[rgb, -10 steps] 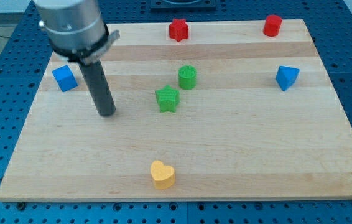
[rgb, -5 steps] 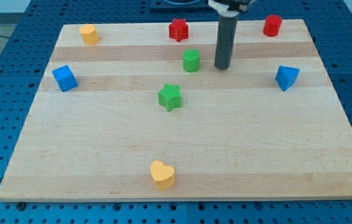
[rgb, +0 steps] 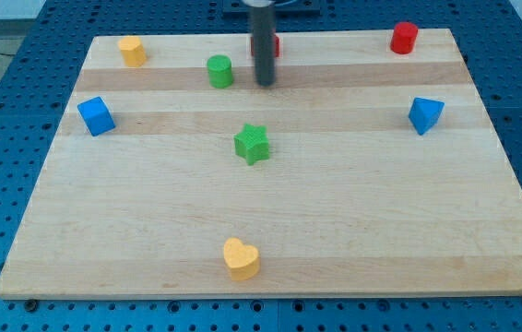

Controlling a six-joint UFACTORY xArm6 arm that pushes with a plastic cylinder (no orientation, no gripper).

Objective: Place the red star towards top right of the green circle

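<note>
The green circle [rgb: 219, 71] sits near the view's top, left of centre. The red star [rgb: 274, 43] lies at the board's top edge, up and to the right of the circle, mostly hidden behind my rod. My tip [rgb: 265, 83] rests on the board just right of the green circle and just below the red star, apart from the circle.
A green star [rgb: 253, 144] lies mid-board. A yellow heart [rgb: 241, 259] sits near the bottom edge. A blue cube [rgb: 96, 116] is at the left, a blue block [rgb: 425, 114] at the right. A yellow block [rgb: 132, 51] is top left, a red cylinder [rgb: 403, 38] top right.
The green circle has slid left and up across the board. My rod swung from the left side to the right of the circle, then back left to below the red star.
</note>
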